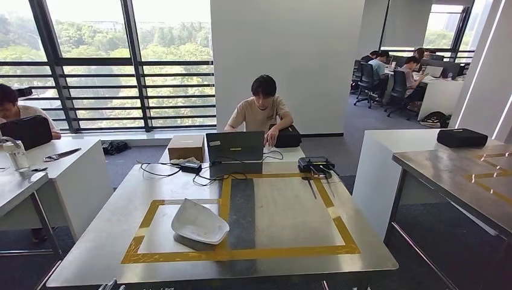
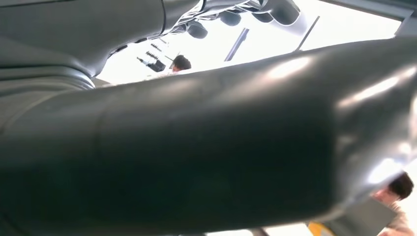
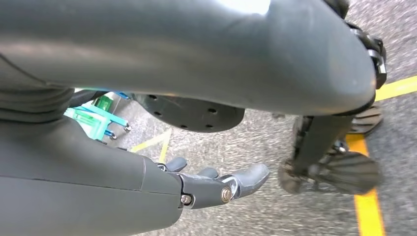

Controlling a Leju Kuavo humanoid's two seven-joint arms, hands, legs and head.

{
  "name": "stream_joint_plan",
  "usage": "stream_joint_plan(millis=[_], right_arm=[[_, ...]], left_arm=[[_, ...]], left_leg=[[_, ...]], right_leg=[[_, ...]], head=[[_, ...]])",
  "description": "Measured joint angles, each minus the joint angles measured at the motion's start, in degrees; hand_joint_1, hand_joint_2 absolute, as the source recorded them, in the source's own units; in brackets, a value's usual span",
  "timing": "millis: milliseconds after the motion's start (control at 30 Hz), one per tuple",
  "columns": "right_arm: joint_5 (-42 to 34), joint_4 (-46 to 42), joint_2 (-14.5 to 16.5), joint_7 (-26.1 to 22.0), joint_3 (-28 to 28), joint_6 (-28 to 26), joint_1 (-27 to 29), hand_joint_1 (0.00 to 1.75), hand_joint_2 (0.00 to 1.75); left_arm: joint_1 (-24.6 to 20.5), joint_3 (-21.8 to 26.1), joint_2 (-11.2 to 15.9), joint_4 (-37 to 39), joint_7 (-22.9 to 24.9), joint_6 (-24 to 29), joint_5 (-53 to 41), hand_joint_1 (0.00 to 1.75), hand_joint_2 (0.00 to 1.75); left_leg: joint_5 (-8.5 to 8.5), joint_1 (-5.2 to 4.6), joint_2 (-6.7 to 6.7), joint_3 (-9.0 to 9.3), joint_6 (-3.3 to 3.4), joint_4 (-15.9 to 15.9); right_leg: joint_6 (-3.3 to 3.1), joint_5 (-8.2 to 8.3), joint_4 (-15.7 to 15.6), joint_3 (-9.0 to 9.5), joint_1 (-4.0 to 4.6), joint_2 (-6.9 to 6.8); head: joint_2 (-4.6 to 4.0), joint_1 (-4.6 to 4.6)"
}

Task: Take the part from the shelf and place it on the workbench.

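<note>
Head view: the white part point(image 1: 199, 222) lies on the metal workbench point(image 1: 90, 254), inside the left compartment of the yellow tape frame point(image 1: 241, 254), its right edge reaching toward the grey strip point(image 1: 242, 214) that divides the frame. It is a smooth, pale shell with a hollow, dished upper surface and a thin rim — broader than it is tall, its long axis running from the near right to the far left. Judged from where it rests, the placing appears done. Behind the frame sit a laptop point(image 1: 235, 146), a cardboard box point(image 1: 186, 147) and loose cables point(image 1: 181, 172), and a person point(image 1: 261, 109) works at the far edge.

Left wrist view: the left hand point(image 2: 196, 162) comes in very close and dark against a bright background, fingers arching above; whether it is spread or curled cannot be told, and nothing is seen in it. Which way the part lies from it cannot be told either.

Right wrist view: the right hand point(image 3: 216, 184) hangs over grey floor with yellow lines point(image 3: 366, 211), its fingers extended, slightly apart and holding nothing — the part is not near it, so a fresh reach would mean raising the arm toward the workbench
</note>
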Motion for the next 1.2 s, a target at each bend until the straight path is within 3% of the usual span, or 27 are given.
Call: stream_joint_plan(millis=[33,67,100,167,200,267,300,367,433,467,500,533,567,600,667,700,767,800,833,867,933,967,1000,1033,1100,1167,1200], right_arm=[[0.01,0.00,-0.03,0.00,0.00,-0.04,0.01,0.00,0.00],[0.04,0.00,-0.04,0.00,-0.01,-0.08,0.01,0.00,0.00],[0.09,0.00,-0.07,0.01,-0.01,-0.09,-0.04,0.00,0.00],[0.22,0.00,-0.13,0.03,-0.01,-0.10,-0.11,0.00,0.00],[0.28,0.00,-0.15,0.03,-0.01,-0.10,-0.14,0.00,0.00],[0.33,0.00,-0.15,0.00,-0.01,-0.11,-0.14,0.00,0.00],[0.34,0.00,-0.15,0.00,-0.02,-0.13,-0.19,0.00,0.00],[0.37,0.00,-0.16,0.00,-0.02,-0.20,-0.26,0.00,0.00],[0.40,0.00,-0.20,0.05,-0.02,-0.31,-0.27,0.00,0.00],[0.44,0.00,-0.21,0.09,-0.02,-0.35,-0.26,0.00,0.00],[0.48,0.00,-0.21,0.13,-0.01,-0.39,-0.27,0.00,0.00],[0.55,0.00,-0.20,0.15,-0.01,-0.40,-0.29,0.00,0.00],[0.62,0.00,-0.20,0.15,0.01,-0.39,-0.31,0.00,0.00],[0.72,-0.01,-0.20,0.17,0.01,-0.35,-0.35,0.00,0.00],[0.91,-0.02,-0.21,0.38,0.02,-0.20,-0.39,0.00,0.00],[0.99,-0.02,-0.23,0.47,0.02,-0.02,-0.42,0.00,0.00],[1.04,-0.02,-0.32,0.52,0.03,0.47,-0.42,0.00,0.00],[1.04,-0.01,-0.43,0.38,0.04,0.80,-0.36,0.00,0.00],[1.06,-0.01,-0.54,0.32,0.05,1.10,-0.26,0.00,0.00],[1.08,0.00,-0.67,0.34,0.07,1.38,-0.17,0.00,0.00],[1.10,0.00,-0.91,0.52,0.10,1.75,-0.22,0.00,0.00],[1.10,0.00,-1.08,0.59,0.11,1.83,-0.28,0.00,0.00],[1.11,0.00,-1.28,0.59,0.11,1.84,-0.32,0.00,0.00],[1.19,0.00,-1.49,0.59,0.11,1.84,-0.33,0.00,0.00],[1.66,0.00,-1.79,0.59,0.19,1.85,-0.42,0.00,0.87],[2.45,0.00,-2.03,0.57,0.54,1.93,-0.72,0.00,1.75],[2.82,0.00,-2.14,0.50,0.78,1.99,-0.87,0.00,1.75]], left_arm=[[0.22,0.26,-0.04,0.10,0.04,-0.01,0.34,0.00,0.00],[0.38,0.57,-0.08,0.25,0.05,-0.01,0.77,0.00,0.00],[0.48,0.90,-0.14,0.44,0.03,-0.02,1.28,0.00,0.00],[0.57,1.48,-0.25,1.00,-0.16,-0.01,2.29,0.00,0.00],[0.61,1.78,-0.30,1.38,-0.26,-0.01,2.69,0.00,0.00],[0.71,2.30,-0.42,2.18,-0.36,-0.01,3.20,0.00,0.00],[0.72,2.58,-0.47,2.73,-0.34,-0.02,3.52,0.00,0.00],[0.51,3.27,-0.57,4.90,-0.24,0.00,4.55,0.00,0.00],[-0.30,4.30,-0.81,9.61,0.06,0.29,5.90,0.00,0.00],[-1.04,4.89,-1.03,13.02,0.36,0.54,6.47,0.00,0.00],[-1.92,5.54,-1.28,17.20,0.82,0.62,7.03,0.00,0.00],[-2.91,6.30,-1.56,21.93,1.42,0.19,7.72,0.00,0.00],[-3.82,7.14,-1.88,26.75,2.32,-0.94,8.64,0.00,0.00],[-4.48,8.12,-2.20,31.52,3.62,-2.96,9.86,0.00,0.00],[-4.97,10.28,-2.89,39.38,7.40,-8.82,12.74,0.00,0.00],[-4.84,11.49,-3.23,42.85,9.76,-12.18,14.20,0.00,0.00],[-3.94,13.88,-3.81,48.85,15.07,-18.16,16.70,0.00,0.00],[-3.27,15.14,-4.06,51.36,17.92,-20.44,18.11,0.00,0.00],[-2.51,16.50,-4.32,53.39,20.88,-22.13,19.85,0.00,0.00],[-1.72,18.11,-4.63,55.04,23.79,-23.10,21.98,0.00,0.00],[-0.33,21.86,-5.48,57.72,28.82,-23.56,26.23,0.00,0.00],[0.23,23.73,-5.95,58.80,30.47,-23.18,27.67,0.00,0.00],[0.68,25.30,-6.40,59.66,31.36,-22.78,28.44,0.00,0.00],[0.99,26.62,-6.84,60.42,31.73,-22.57,28.58,0.00,0.00],[1.33,27.95,-7.67,61.45,31.49,-22.84,27.76,0.00,0.00],[1.43,28.44,-8.55,62.16,30.66,-22.98,26.98,0.00,0.00],[1.42,28.71,-8.91,62.46,30.07,-22.78,26.88,0.00,0.00]], left_leg=[[0.57,-0.09,0.05,-0.99,-0.05,0.26],[1.05,-0.13,0.09,-1.88,-0.14,0.58],[1.49,-0.18,0.12,-2.68,-0.28,0.93],[2.33,-0.24,0.13,-3.51,-0.76,1.36],[2.81,-0.21,0.14,-3.64,-1.07,1.36],[3.77,-0.13,0.10,-3.74,-1.76,1.01],[3.47,-0.08,-0.01,-4.10,-2.12,1.19],[-0.41,0.08,-0.19,-5.45,-2.90,4.26],[-6.10,0.50,-0.24,-7.11,-3.68,10.99],[-7.45,0.72,-0.23,-7.48,-4.00,14.19],[-7.41,0.91,-0.22,-7.24,-4.23,16.15],[-6.23,1.09,-0.21,-6.05,-4.39,16.29],[-4.65,1.25,-0.21,-3.88,-4.47,14.51],[-3.88,1.40,-0.23,-0.70,-4.47,10.84],[-4.79,1.27,-0.36,5.39,-4.03,2.54],[-5.66,1.12,-0.45,7.03,-3.66,-0.07],[-5.52,0.83,-0.39,7.01,-2.63,-1.07],[-5.06,0.80,-0.23,6.64,-2.08,-1.14],[-4.52,0.76,-0.05,6.09,-1.47,-1.17],[-3.91,0.76,0.12,5.40,-0.97,-1.21],[-2.74,0.53,0.30,3.98,-0.41,-1.05],[-2.13,0.35,0.35,3.14,-0.28,-0.90],[-1.53,0.16,0.34,2.27,-0.17,-0.70],[-1.00,-0.01,0.29,1.30,-0.11,-0.43],[-0.20,-0.24,0.11,-0.25,-0.17,0.20],[0.53,-0.38,0.03,-1.20,-0.53,0.64],[0.93,-0.35,0.04,-1.44,-0.79,0.70]], right_leg=[[-0.18,1.30,-0.73,1.60,0.16,0.00],[-0.42,2.83,-3.50,4.23,0.33,-0.01],[-0.72,3.32,-7.68,7.37,0.52,-0.02],[-1.37,2.97,-14.39,11.79,0.88,-0.02],[-1.72,2.49,-15.96,12.49,1.05,0.00],[-2.46,3.34,-16.50,11.94,1.04,-0.03],[-2.87,3.97,-16.66,11.52,0.90,-0.12],[-3.45,5.52,-17.00,10.24,0.51,-0.31],[-3.56,6.93,-17.02,8.60,0.42,-0.36],[-3.46,7.64,-17.00,7.72,0.40,-0.40],[-3.34,8.35,-16.97,6.81,0.37,-0.46],[-3.19,9.07,-16.94,5.92,0.34,-0.51],[-3.00,9.78,-16.89,5.07,0.29,-0.54],[-2.76,10.44,-16.80,4.37,0.25,-0.48],[-2.08,11.58,-16.69,3.58,0.26,-0.24],[-1.68,12.11,-16.74,3.51,0.22,-0.11],[-0.82,13.05,-17.09,3.46,0.01,0.11],[-0.48,12.72,-16.85,3.18,-0.10,0.16],[-0.24,11.32,-15.88,2.67,-0.17,0.16],[-0.11,8.90,-13.79,1.86,-0.19,0.13],[-0.13,2.75,-6.66,-0.03,-0.12,0.04],[-0.19,0.88,-3.06,-0.62,-0.04,0.04],[-0.31,0.34,-0.69,-0.52,0.09,0.05],[-0.53,1.07,-0.27,0.55,0.26,0.05],[-1.29,3.73,-5.62,5.64,0.78,0.05],[-2.18,3.87,-13.66,11.25,1.35,0.05],[-2.49,3.44,-16.22,12.69,1.59,0.05]], head=[[0.01,0.04],[0.01,0.06],[0.01,0.09],[0.01,0.04],[0.01,-0.01],[0.01,-0.03],[0.00,-0.03],[0.00,-0.13],[0.01,-0.29],[0.01,-0.35],[0.02,-0.36],[0.02,-0.39],[0.02,-0.40],[0.02,-0.42],[0.02,-0.44],[0.02,-0.44],[0.02,-0.37],[0.01,-0.37],[0.01,-0.30],[0.01,-0.22],[0.02,-0.07],[0.02,-0.03],[0.02,0.01],[0.02,0.04],[0.02,0.11],[0.02,0.13],[0.02,0.14]])
